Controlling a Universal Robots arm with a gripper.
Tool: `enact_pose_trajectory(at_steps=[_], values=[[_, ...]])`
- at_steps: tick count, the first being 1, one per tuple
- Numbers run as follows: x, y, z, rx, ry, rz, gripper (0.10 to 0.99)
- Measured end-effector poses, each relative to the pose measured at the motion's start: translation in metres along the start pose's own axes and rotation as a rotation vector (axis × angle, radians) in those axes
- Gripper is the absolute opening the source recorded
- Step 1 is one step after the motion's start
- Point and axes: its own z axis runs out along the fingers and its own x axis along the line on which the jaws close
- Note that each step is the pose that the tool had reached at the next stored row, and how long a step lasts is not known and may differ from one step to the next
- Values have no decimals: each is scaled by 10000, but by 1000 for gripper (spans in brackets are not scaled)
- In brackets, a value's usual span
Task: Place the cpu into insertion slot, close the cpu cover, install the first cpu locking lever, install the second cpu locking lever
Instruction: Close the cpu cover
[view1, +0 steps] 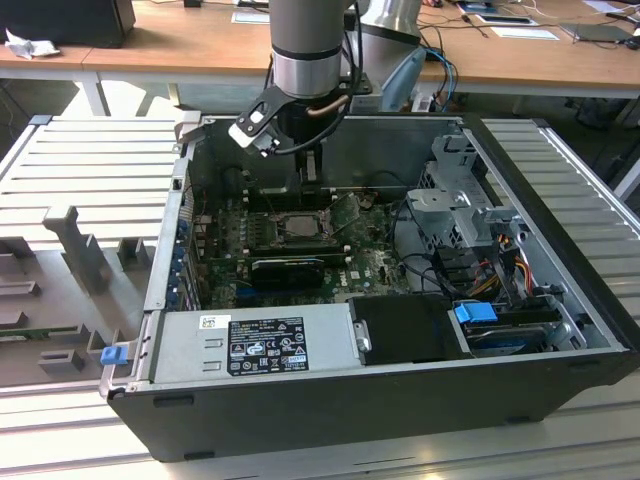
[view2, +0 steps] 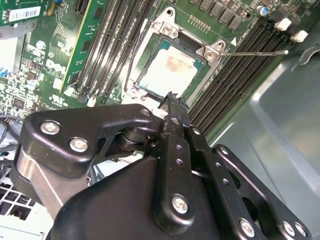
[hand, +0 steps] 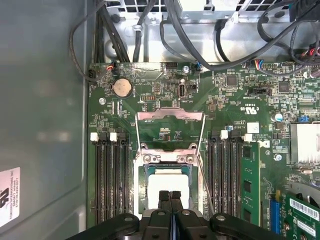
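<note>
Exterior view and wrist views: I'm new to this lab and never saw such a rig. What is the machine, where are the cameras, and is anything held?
It is a robot arm reaching into an open computer case. The exterior view looks on from off the arm; both wrist views ride on it. Its gripper, shut and holding nothing, hangs close by the cpu, which sits in the insertion slot on the green board. The cpu cover stands open.

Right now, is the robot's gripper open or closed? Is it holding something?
Gripper: closed, with nothing seen held; it hangs just over the cpu.
</note>
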Motion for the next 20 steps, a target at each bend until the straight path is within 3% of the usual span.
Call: enact_pose_trajectory(at_steps=[20], values=[[9,43,-183,0,1,0,106]])
